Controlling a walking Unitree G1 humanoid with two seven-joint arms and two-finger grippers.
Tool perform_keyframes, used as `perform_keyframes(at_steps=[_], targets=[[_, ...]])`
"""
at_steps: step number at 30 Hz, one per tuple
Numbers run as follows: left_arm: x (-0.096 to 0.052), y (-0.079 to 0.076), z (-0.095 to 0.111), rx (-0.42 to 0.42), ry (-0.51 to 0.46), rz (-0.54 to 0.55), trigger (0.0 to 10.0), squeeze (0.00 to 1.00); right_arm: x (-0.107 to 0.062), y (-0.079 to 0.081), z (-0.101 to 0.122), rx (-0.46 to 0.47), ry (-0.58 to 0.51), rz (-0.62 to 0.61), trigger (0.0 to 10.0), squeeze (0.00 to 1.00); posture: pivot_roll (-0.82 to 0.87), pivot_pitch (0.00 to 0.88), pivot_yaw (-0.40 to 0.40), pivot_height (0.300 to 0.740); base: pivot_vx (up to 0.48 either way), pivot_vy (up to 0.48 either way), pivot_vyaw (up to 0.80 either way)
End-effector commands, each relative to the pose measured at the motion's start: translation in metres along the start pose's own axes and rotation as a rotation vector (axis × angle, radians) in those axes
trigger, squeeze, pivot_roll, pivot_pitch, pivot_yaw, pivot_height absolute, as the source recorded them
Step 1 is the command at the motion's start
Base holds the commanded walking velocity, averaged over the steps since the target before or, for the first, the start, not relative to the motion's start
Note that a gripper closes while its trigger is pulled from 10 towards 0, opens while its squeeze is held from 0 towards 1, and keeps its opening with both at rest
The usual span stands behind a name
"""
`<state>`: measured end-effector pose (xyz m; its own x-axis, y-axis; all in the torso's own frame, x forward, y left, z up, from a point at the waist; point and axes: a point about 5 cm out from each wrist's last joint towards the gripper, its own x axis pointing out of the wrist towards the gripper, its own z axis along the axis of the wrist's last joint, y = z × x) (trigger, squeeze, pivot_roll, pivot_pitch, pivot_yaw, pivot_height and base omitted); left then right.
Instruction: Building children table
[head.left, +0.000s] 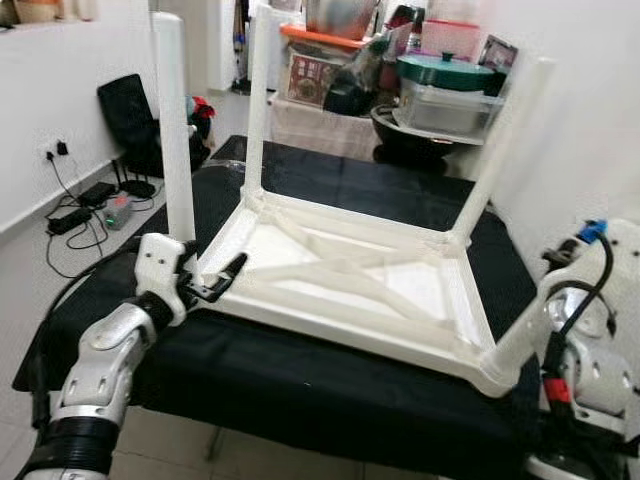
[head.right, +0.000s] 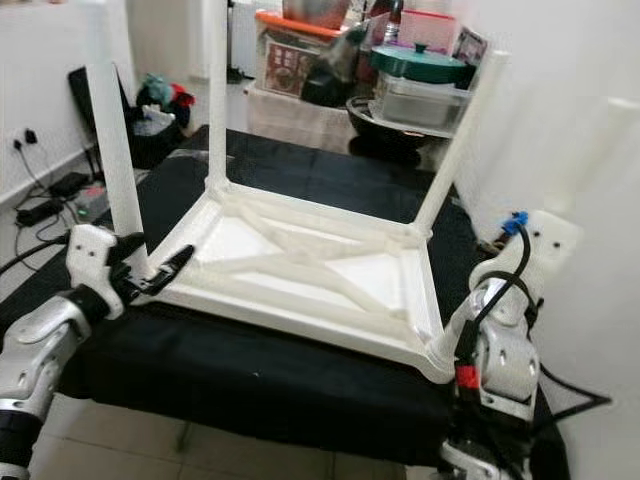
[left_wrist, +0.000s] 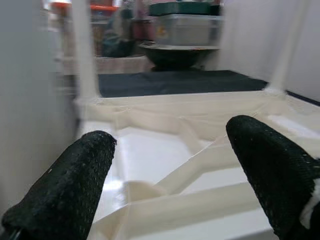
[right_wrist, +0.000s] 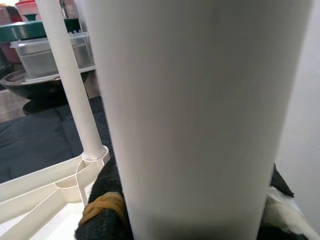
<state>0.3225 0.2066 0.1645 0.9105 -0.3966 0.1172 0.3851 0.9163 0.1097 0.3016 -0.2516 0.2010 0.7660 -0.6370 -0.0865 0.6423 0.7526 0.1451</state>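
The black-covered bench (head.left: 330, 395) carries the white children's table (head.left: 350, 285), inverted, tabletop down and legs pointing up. The fourth leg (right_wrist: 200, 115), tilted at the tabletop's 4 o'clock corner socket, is gripped by the right pincer (right_wrist: 180, 210), fingers closed around it. The left pincer (head.left: 215, 283) sits at the 8 o'clock corner beside an upright leg (head.left: 175, 130), fingers (left_wrist: 65, 190) spread open, holding nothing

Head stereo pair: high, looking forward and down, both sharing the upturned white table (head.left: 350, 285) on the black bench (head.left: 330, 385) | left wrist: low, close over the table's underside, facing the far legs (left_wrist: 82, 50) | right wrist: pressed against one white leg (right_wrist: 200, 115), facing the far corner.
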Motion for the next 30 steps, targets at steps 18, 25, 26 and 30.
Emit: perform_keyframes(at_steps=[18, 25, 26, 30], targets=[[0.003, -0.004, -0.001, -0.001, 0.007, -0.015, 10.0, 0.36, -0.059, 0.047, 0.049, 0.059, -0.144, 1.324, 10.0, 0.00, 0.07, 0.000, -0.121, 0.740, 0.000, 0.000, 0.00], [0.001, -0.004, -0.001, 0.000, 0.007, -0.014, 10.0, 0.36, -0.059, 0.046, 0.038, 0.081, -0.090, 1.385, 0.0, 0.00, 0.09, 0.000, -0.126, 0.740, 0.000, 0.000, 0.00], [0.001, -0.004, -0.001, 0.000, 0.008, -0.013, 10.0, 0.36, -0.052, 0.047, 0.029, 0.057, -0.047, 1.326, 0.0, 0.00, 0.09, 0.000, -0.126, 0.740, 0.000, 0.000, 0.00], [-0.001, -0.003, -0.001, 0.002, 0.013, -0.014, 10.0, 0.36, -0.007, 0.037, -0.006, -0.070, 0.129, 0.851, 0.0, 0.00, 0.08, 0.000, -0.114, 0.740, 0.000, 0.000, 0.00]])
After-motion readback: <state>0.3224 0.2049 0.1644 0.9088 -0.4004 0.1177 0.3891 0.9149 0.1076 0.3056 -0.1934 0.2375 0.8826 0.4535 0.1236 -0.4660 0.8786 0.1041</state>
